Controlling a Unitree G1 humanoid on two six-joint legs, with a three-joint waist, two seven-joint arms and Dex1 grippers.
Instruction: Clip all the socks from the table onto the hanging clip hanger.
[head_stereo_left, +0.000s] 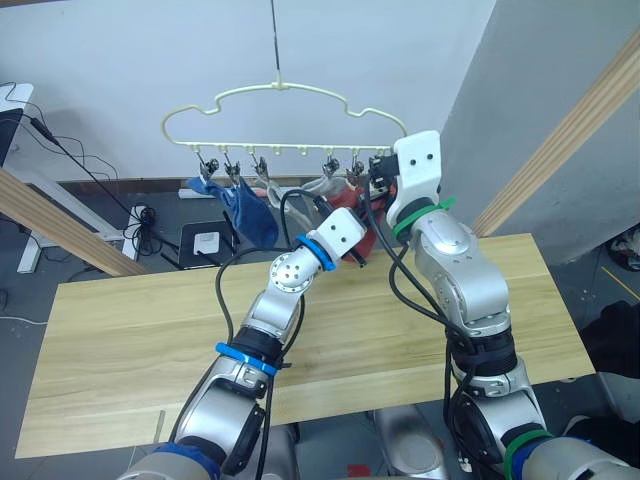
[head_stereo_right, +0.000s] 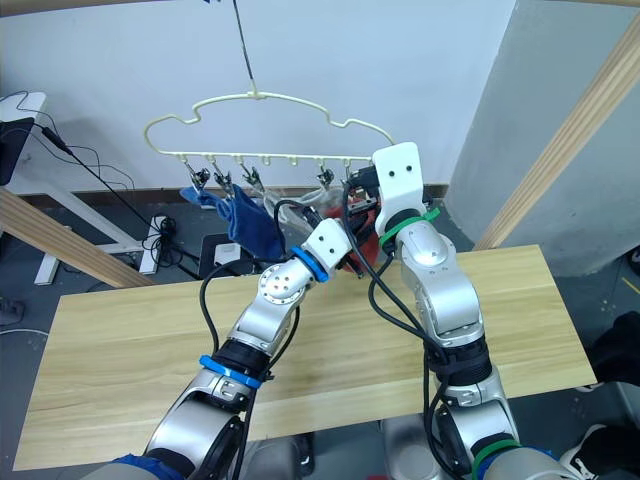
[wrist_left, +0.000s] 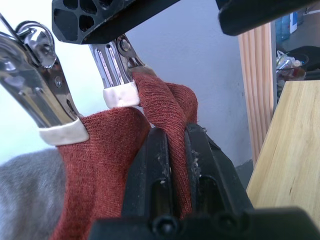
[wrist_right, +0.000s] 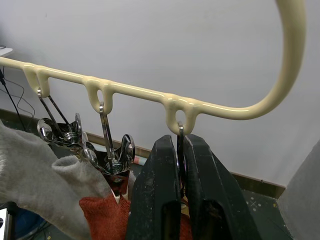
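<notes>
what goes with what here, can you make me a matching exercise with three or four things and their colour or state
Things:
1. left gripper
2. right gripper
3. blue sock
4. table

States:
a. bare light wood
b. hanging from the clip hanger
c. shut on a rust-red sock
d. shut on a silver clip

Pairs: 1-c, 2-d, 3-b, 4-a

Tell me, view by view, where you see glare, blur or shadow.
Left wrist view: the left gripper, shut on the rust-red sock, looks soft and near; the silver clips carry bright glints. Right wrist view: the right gripper is shut on a clip and dark against the evenly lit wall. Left eye view: the table is flatly lit, with no hard shadow.
</notes>
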